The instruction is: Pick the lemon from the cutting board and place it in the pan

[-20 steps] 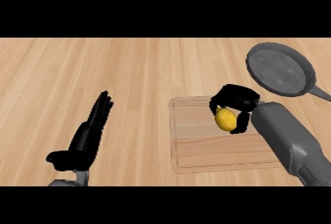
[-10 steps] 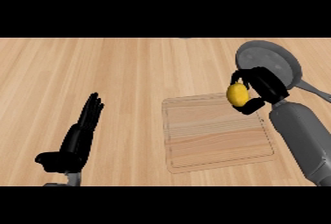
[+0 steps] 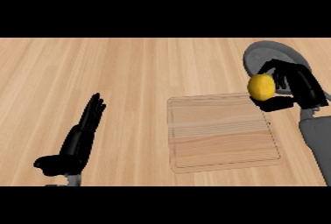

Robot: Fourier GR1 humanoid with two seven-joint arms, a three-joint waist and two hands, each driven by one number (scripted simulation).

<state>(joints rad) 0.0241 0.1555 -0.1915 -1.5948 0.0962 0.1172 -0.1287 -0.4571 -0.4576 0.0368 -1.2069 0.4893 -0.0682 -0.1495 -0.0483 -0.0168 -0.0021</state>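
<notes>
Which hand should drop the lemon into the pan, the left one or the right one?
The right hand. Its fingers are curled round the lemon, and it is right beside the pan. The left hand rests open, fingers up, on the other side of the board, away from the pan.

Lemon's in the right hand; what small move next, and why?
Probably move the right hand farther toward the pan: the lemon it holds shows at the pan's near rim, by the far corner of the cutting board, not over the pan's middle.

Pale wood-grain counter (image 3: 129,74) fills view; grain runs front to back; soft, even light.
</notes>
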